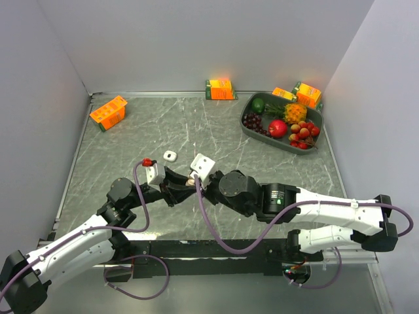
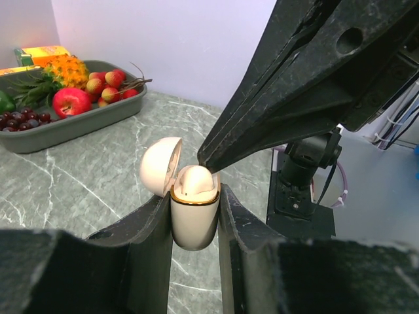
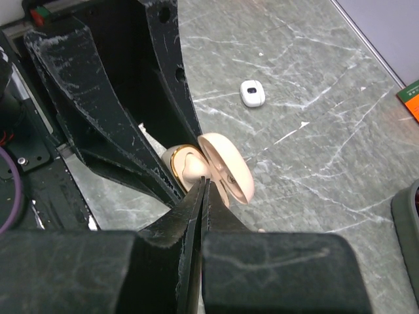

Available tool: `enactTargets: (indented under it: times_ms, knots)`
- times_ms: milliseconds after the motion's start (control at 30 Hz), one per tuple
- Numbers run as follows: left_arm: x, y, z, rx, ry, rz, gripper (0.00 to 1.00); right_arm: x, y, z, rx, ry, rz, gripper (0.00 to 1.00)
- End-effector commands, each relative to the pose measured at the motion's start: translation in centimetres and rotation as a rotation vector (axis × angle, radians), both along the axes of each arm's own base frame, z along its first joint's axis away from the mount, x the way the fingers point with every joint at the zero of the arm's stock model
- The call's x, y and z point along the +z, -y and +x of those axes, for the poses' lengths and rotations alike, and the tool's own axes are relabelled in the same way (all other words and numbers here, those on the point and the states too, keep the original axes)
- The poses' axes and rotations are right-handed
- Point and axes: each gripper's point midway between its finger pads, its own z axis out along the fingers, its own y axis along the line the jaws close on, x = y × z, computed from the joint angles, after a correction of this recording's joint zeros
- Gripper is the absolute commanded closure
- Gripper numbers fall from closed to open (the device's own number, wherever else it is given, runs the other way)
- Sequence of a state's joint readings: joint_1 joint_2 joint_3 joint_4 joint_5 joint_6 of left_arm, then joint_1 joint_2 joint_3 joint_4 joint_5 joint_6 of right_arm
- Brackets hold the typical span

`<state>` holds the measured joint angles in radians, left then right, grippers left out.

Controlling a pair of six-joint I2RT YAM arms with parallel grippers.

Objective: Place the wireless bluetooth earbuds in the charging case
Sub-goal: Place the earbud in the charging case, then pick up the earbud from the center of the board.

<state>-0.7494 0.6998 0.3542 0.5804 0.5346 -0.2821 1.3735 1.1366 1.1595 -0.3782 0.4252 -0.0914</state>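
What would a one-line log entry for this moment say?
left gripper: shut on charging case, lid open | right gripper: shut, tip at earbud in case

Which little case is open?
The beige case pinched in the left claw: its lid is flipped back. The white case lying on the table looks shut.

2x cases [image 2: 194,226] [image 1: 170,156], 4x orange cartons [image 1: 108,112] [image 1: 220,89] [image 1: 283,93] [image 1: 308,95], 1x fruit tray [image 2: 65,131], 1x earbud [image 2: 194,182] vis.

Left fingers [image 2: 147,252] clamp the open charging case [image 2: 194,226] while the closed right fingers [image 2: 275,98] touch the earbud [image 2: 195,181] inside.
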Motion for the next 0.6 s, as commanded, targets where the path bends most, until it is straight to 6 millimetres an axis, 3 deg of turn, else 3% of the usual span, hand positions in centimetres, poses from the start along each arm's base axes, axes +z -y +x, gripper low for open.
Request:
enactTargets:
  times_ms: [0, 133, 200, 233, 300, 333, 367, 433, 567]
  knots:
    - [3.4, -0.3, -0.5, -0.013, 0.072, -0.074, 0.99, 3.2, -0.2, 0.4, -0.011, 0.025, 0.075, 1.00]
    - [3.2, -0.6, -0.1, 0.023, 0.071, -0.064, 0.99, 4.8, 1.9, 1.1, -0.074, 0.051, 0.121, 1.00]
    - [2.8, -0.9, 0.6, 0.067, 0.061, -0.045, 0.99, 4.3, 3.8, 2.0, -0.143, 0.027, 0.123, 1.00]
    - [2.7, -1.1, 0.8, 0.085, 0.056, -0.038, 0.99, 3.8, 4.5, 2.5, -0.170, 0.009, 0.126, 0.89]
    - [2.4, -1.7, 1.4, 0.138, 0.046, -0.023, 0.99, 1.2, 6.6, 4.0, -0.266, -0.089, 0.138, 0.68]
    - [2.4, -1.9, 1.6, 0.152, 0.044, -0.023, 0.99, -0.1, 6.7, 3.9, -0.255, -0.148, 0.144, 0.57]
    - [2.3, -2.1, 1.6, 0.165, 0.038, -0.021, 0.99, -2.5, 7.2, 4.0, -0.295, -0.224, 0.147, 0.52]
    - [2.5, -2.8, 1.6, 0.193, 0.045, -0.035, 0.99, -5.2, 8.1, 5.0, -0.353, -0.326, 0.147, 0.45]
    - [2.5, -3.5, 1.2, 0.211, 0.049, -0.046, 0.99, -11.3, 8.4, 5.6, -0.471, -0.521, 0.124, 0.42]
